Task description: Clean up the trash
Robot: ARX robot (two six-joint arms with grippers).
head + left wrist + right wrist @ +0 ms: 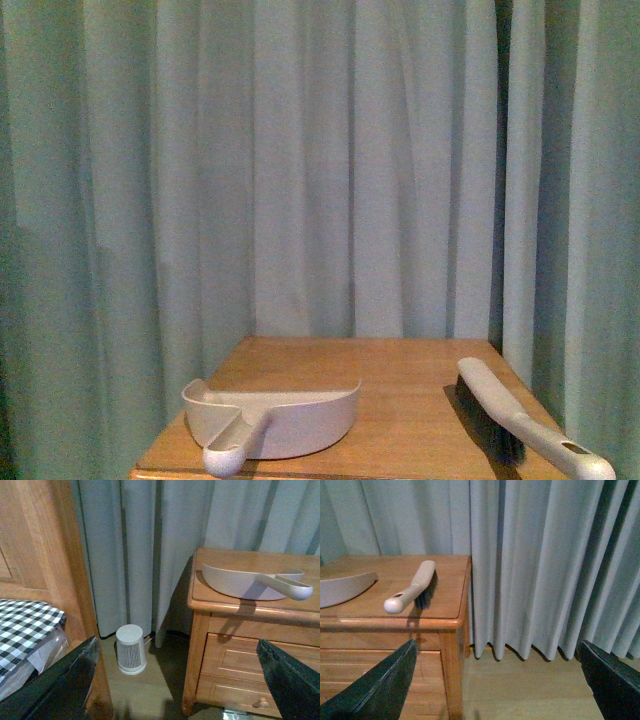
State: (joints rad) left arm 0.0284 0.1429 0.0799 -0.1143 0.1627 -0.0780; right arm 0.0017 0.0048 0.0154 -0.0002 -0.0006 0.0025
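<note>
1. the left gripper (177,649) was wide open, its jaws far apart at the edges of its wrist view. it held nothing and touched nothing.
2. the right gripper (497,649) was just as wide and just as empty.
3. both hung low, beside the stand (400,378) rather than over it. this looked like a rest pose, with each arm facing the tool on its own side.
4. the pan (290,415) lay on the stand's left part with its handle toward the robot, likely so the left gripper could take it.
5. the brush (520,418) lay on the right part, bristles down and handle toward the robot. it was well apart from the pan and handy for the right gripper.
6. the trash showed in no view, so where it lay could not be told.
7. further out, a checked pillow (25,625) lay by a wooden bed frame (40,555). a small white ribbed unit (131,647) stood on the floor, and a curtain (330,160) hung behind.
</note>
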